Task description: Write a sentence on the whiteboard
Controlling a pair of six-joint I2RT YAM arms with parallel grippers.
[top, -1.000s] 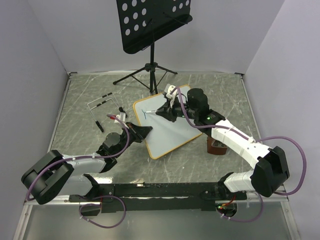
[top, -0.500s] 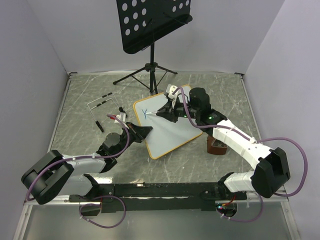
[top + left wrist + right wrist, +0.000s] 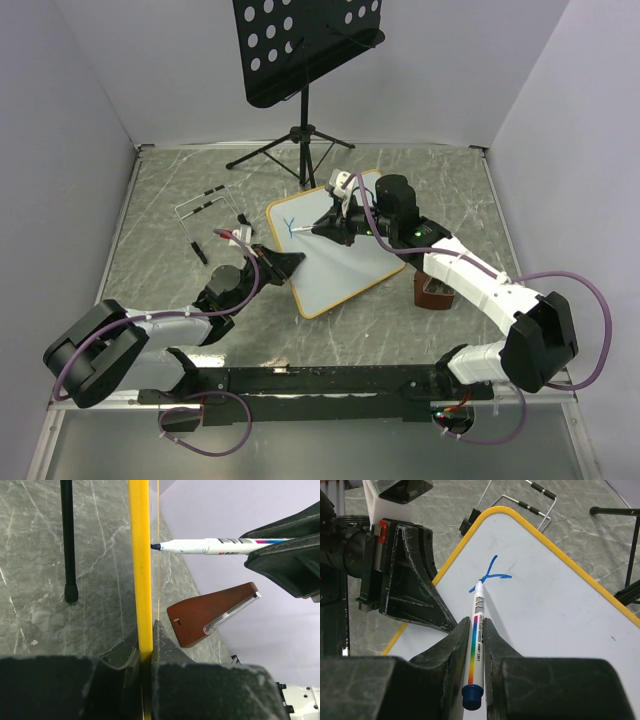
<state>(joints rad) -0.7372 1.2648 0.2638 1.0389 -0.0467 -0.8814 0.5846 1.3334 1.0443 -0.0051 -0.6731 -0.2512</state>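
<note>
The whiteboard (image 3: 345, 265), white with a thin orange frame, is held tilted up off the table. My left gripper (image 3: 288, 263) is shut on its left edge; in the left wrist view the yellow frame (image 3: 140, 555) runs between the jaws of that gripper (image 3: 146, 647). My right gripper (image 3: 476, 625) is shut on a white marker (image 3: 477, 640) with a blue end. The marker's tip rests on the board (image 3: 550, 605) at a blue mark (image 3: 492, 573). Of the sentence, only this first letter-like mark (image 3: 290, 226) shows, near the board's upper left corner.
A black perforated music stand (image 3: 300, 45) on tripod legs (image 3: 285, 150) stands behind the board. A brown wedge-shaped object (image 3: 432, 292) sits right of the board. A wire frame with black grips (image 3: 200, 208) lies at the left. Walls close in three sides.
The blue mark has grown from a faint thin stroke into a branched letter shape as the marker moved on the board. My left gripper and the board have stayed put.
</note>
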